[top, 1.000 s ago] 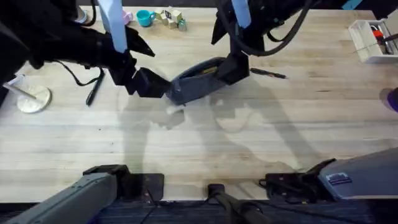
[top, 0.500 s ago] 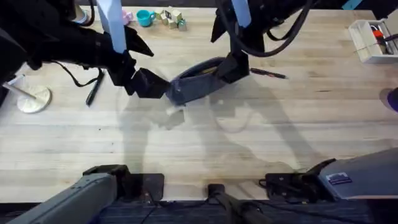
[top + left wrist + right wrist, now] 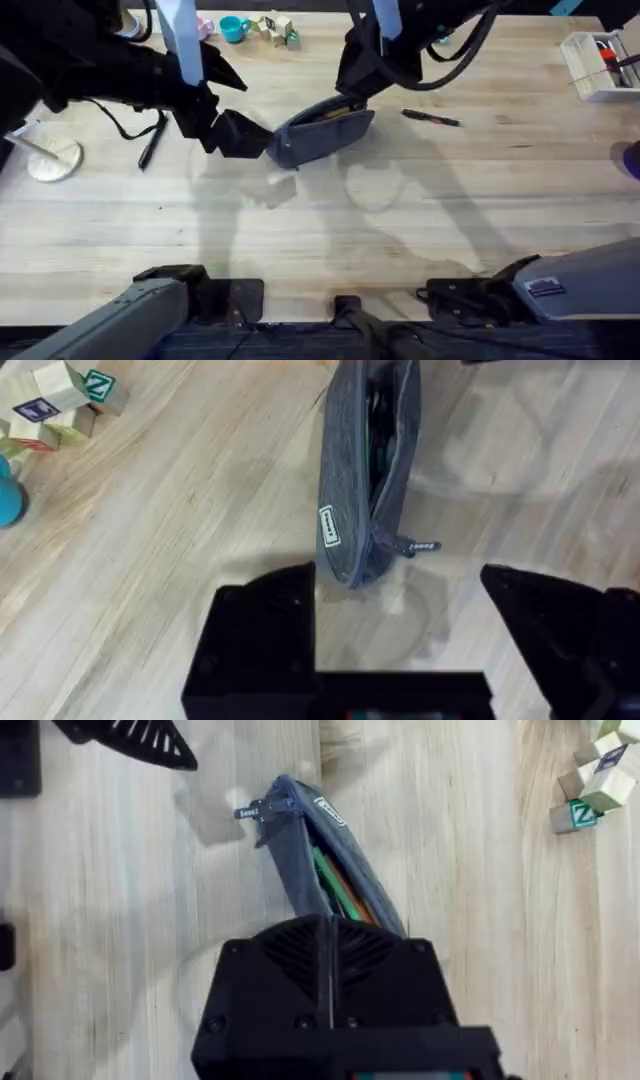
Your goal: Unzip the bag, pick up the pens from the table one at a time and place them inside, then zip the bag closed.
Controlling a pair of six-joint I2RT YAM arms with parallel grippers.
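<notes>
- Grey-blue bag [image 3: 322, 132] lying on the desk [image 3: 330, 230] toward the far middle, between the two arms, zipper open along the top.
- Inside the mouth, several pens [image 3: 340, 890] already stowed, green and orange barrels showing.
- Zipper pull [image 3: 415, 547] parked at the end nearest the left arm, so the closing stroke would likely run from there toward the other end.
- Left hand [image 3: 400, 650] spread wide, well above the desk, the pull end of the bag just ahead between its fingers; probably placed to brace or pinch that end.
- Right hand [image 3: 330, 955] with fingers pressed together over the opposite end of the bag; cannot tell whether any fabric is pinched between them.
- One dark pen [image 3: 430, 118] lying loose on the desk just beyond the bag on the right arm's side, well within that arm's reach, so loading looks unfinished.
- Another slim dark stick [image 3: 151, 150] near the left arm; pen or not, too small to say.
- Toy blocks [image 3: 60, 400] at the far edge, well apart from the bag.
</notes>
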